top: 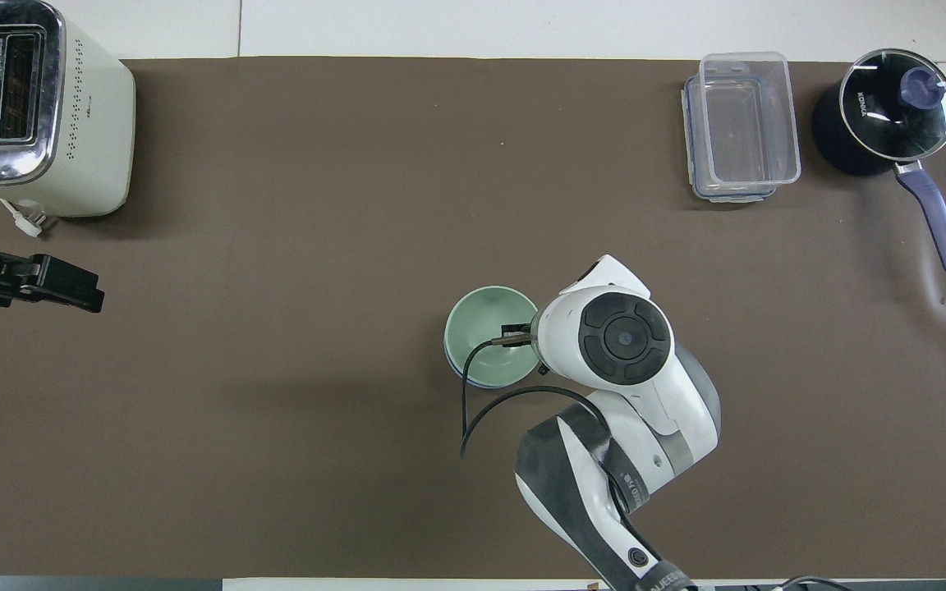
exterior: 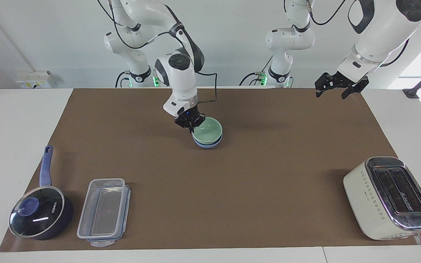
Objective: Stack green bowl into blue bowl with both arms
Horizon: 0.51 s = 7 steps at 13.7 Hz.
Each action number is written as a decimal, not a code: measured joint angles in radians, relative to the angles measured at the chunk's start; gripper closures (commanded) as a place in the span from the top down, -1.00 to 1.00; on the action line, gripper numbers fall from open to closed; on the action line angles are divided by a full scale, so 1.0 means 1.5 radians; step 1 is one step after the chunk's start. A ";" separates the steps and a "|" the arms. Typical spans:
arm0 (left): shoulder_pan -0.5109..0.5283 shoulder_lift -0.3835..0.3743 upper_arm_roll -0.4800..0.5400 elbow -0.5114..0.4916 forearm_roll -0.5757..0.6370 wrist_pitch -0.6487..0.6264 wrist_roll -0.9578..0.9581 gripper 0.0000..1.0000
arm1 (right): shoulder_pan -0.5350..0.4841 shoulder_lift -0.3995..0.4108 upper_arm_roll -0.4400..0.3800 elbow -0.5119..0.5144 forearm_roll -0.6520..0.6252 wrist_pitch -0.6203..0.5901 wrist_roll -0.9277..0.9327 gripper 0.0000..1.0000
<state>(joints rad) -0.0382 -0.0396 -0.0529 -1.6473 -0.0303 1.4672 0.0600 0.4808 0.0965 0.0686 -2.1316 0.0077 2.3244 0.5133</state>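
The right gripper (exterior: 193,126) sits at the rim of the green bowl (exterior: 208,130), on the rim's side toward the right arm's end of the tabletop (exterior: 254,171). Its fingers are closed on that rim. The green bowl rests nested in the blue bowl (exterior: 207,144), so the stacking looks done. The left gripper (exterior: 336,87) waits in the air toward the left arm's end from the bowls, fingers spread. Farther from the robots than the bowls stands the toaster (exterior: 391,197).

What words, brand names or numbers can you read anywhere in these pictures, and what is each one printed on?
"KONKA": on the glass lid of the dark blue saucepan, at the right arm's end of the table.
Lettering on the right arm's dark band, at the bottom of the overhead view: cut off and too blurred to read.
A small mark on the side of the toaster: too small to read.
No other text is legible.
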 measured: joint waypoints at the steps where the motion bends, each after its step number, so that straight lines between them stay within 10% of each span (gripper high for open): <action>1: 0.000 0.000 0.000 0.000 0.000 0.001 0.000 1.00 | 0.001 0.000 0.000 0.000 0.000 0.000 0.000 -1.00; 7: 0.000 0.000 0.000 0.000 0.002 0.005 0.000 1.00 | 0.008 0.000 0.000 0.000 0.000 0.000 0.000 -1.00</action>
<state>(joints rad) -0.0381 -0.0396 -0.0532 -1.6476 -0.0273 1.4742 0.0600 0.4921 0.0965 0.0690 -2.1316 0.0077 2.3244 0.5133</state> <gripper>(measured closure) 0.000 0.960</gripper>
